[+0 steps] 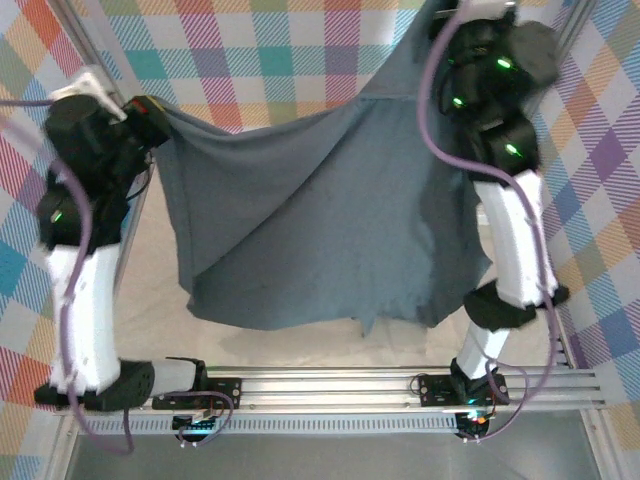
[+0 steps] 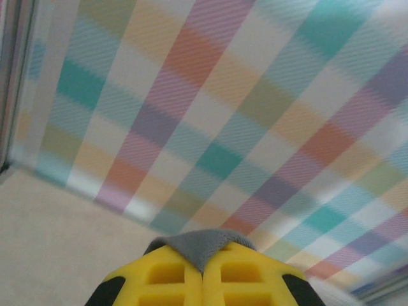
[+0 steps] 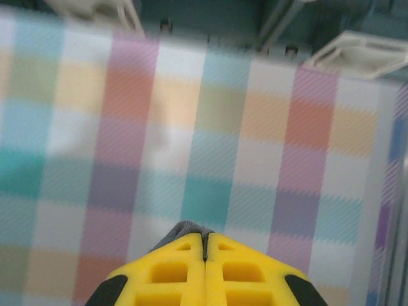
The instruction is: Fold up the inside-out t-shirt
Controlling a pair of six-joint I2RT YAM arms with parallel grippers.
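The left gripper (image 2: 203, 262) has its yellow fingers (image 2: 166, 277) pressed together on a fold of the inside-out t-shirt (image 1: 320, 220), a tuft of grey cloth poking out past the tips in the left wrist view. The right gripper (image 3: 204, 241) is likewise clamped tight, with a small edge of the same cloth showing to the left of its closed tips.

Seen from above, the shirt hangs in the air between the two arms, stretched like a sheet over the pale table (image 1: 160, 265). Its left corner is pinched at the left side of the scene, and its right corner is drawn up at the far right, farther back than the left one. The lower edge sags in a ragged line toward the near side, just short of the aluminium rail (image 1: 330, 385). Whether that edge touches the table cannot be told.

The left arm (image 1: 85, 300) rises from its base at the near left, its white link upright and its black wrist bent inward toward the shirt. The right arm (image 1: 515, 240) climbs from the near right and reaches far back, its wrist at the top of the scene. Behind both grippers stands a pastel checked backdrop (image 2: 255, 95).
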